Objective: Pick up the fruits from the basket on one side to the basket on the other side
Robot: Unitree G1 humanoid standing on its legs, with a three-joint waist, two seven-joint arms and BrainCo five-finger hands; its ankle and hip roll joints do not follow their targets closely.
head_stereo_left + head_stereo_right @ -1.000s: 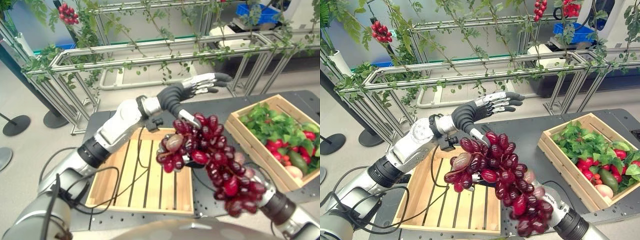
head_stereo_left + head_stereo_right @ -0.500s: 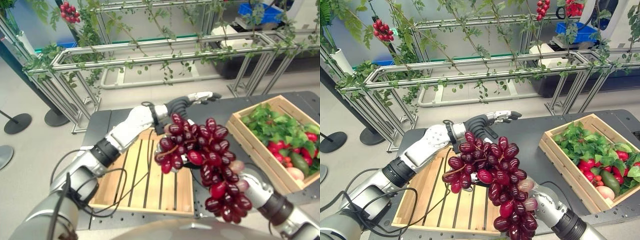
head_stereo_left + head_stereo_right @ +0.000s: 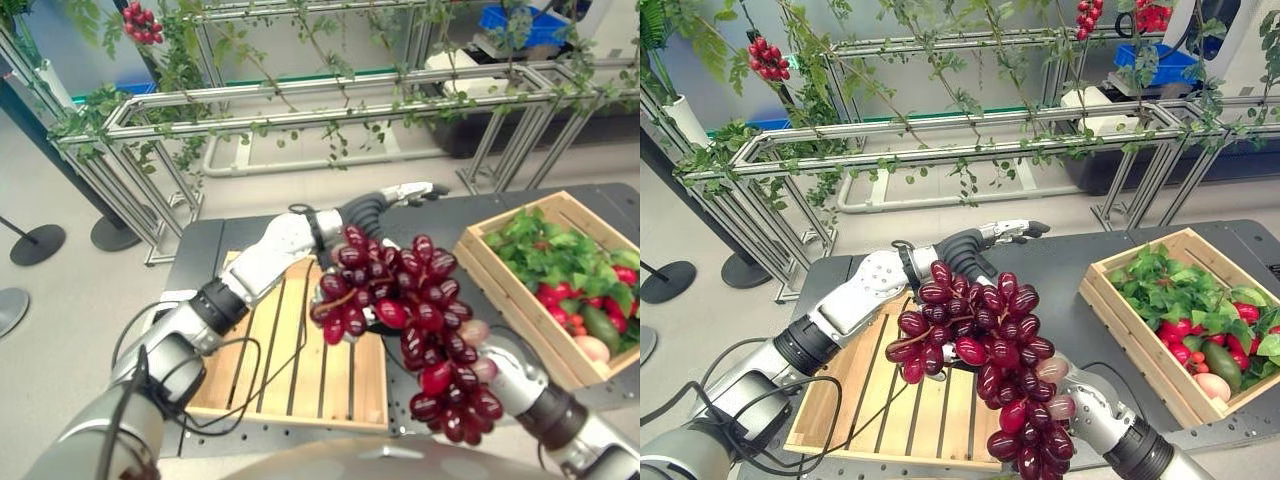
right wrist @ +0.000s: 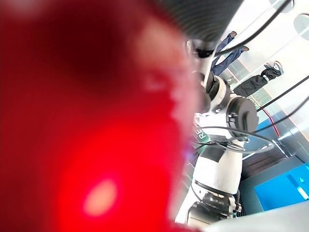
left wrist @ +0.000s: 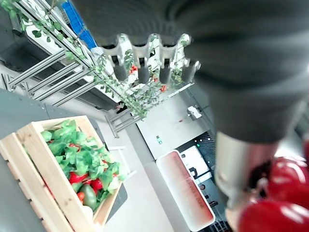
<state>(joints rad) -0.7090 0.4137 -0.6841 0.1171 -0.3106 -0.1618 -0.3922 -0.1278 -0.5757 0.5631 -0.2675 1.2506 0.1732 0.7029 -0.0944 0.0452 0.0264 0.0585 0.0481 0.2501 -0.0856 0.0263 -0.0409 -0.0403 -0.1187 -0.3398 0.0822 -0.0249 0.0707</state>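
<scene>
Right hand (image 3: 1080, 392) low in the head views, fingers curled round the lower part of a large bunch of dark red grapes (image 3: 990, 345), bunch lifted clear above the worktop (image 3: 420, 225). Grapes hanging over the right edge of the empty slatted wooden basket (image 3: 270, 370), which sits on the robot's left half of the dark worktop. Same red fruit pressed close against the right wrist camera, blurred.

Left hand (image 3: 400, 192) stretched out beyond the grapes, over the far part of the worktop, fingers straight and relaxed, holding nothing; in its own wrist view, fingers (image 5: 145, 65) in a straight row, with red grapes just beside the thumb.

Second wooden basket (image 3: 1110, 300) on the robot's right, well apart from the empty one, packed with green leaves, red fruits, a green one and a pale round one at the near corner.

Beyond the worktop, an aluminium frame (image 3: 330, 95) draped with leafy vines and clusters of small red berries.
</scene>
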